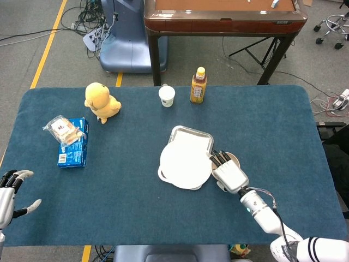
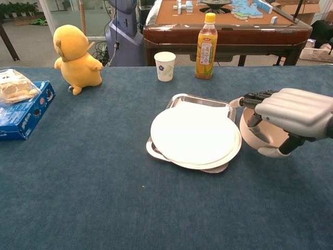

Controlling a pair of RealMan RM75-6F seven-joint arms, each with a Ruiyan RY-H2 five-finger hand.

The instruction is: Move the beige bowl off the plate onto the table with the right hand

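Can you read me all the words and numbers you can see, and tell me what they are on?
Bottle: its label has printing, too small to read.
Blue box: white printing on its side, too blurred to read.
Snack bag on the box: nothing readable.
Paper cup: only a small flower picture, no words.
Nothing here can be read clearly.

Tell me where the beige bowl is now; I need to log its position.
The beige bowl is in the right hand, just off the white plate's right edge in the chest view, low over the table.
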